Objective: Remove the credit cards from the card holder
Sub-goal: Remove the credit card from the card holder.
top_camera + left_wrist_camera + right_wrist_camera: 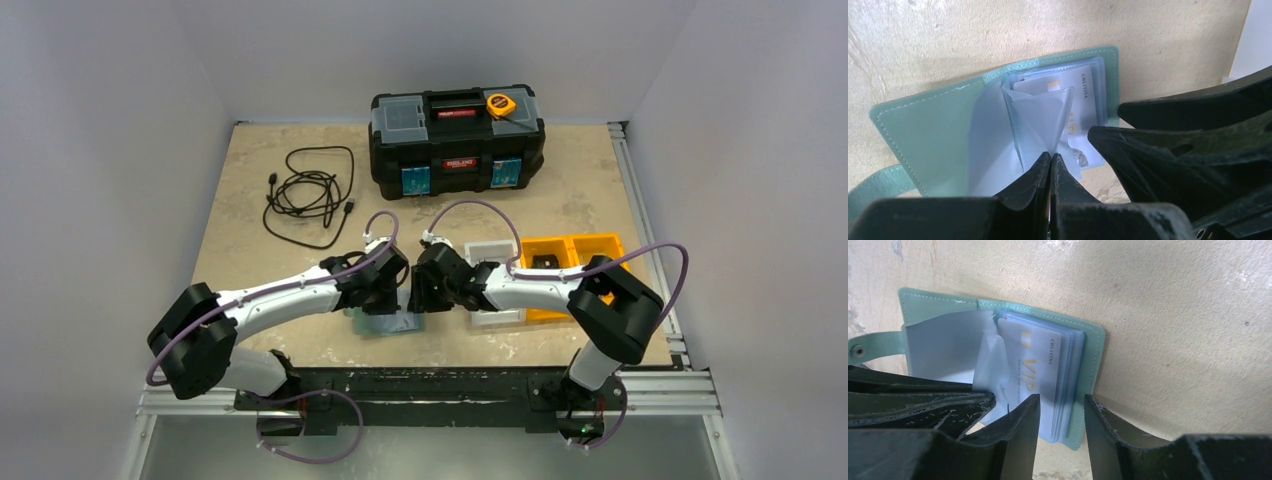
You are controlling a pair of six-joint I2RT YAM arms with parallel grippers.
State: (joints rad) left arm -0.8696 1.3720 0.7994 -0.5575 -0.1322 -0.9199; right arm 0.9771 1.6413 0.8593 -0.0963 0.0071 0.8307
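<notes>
The teal-green card holder (385, 324) lies open on the table under both wrists; it also shows in the left wrist view (923, 135) and the right wrist view (1093, 355). A pale card with gold "VIP" lettering (1033, 365) sits in its pale blue sleeves (1075, 100). No black or tan-orange card shows. My left gripper (1050, 156) is shut on the edge of a pale blue sleeve (1040, 120) and holds it lifted. My right gripper (1062, 402) is open, its jaws on either side of the near edge of the sleeve stack and cover.
A black toolbox (457, 140) with a yellow tape measure (501, 104) on it stands at the back. A coiled black cable (308, 195) lies back left. A white bin (495, 255) and orange bins (570, 250) stand right of the grippers.
</notes>
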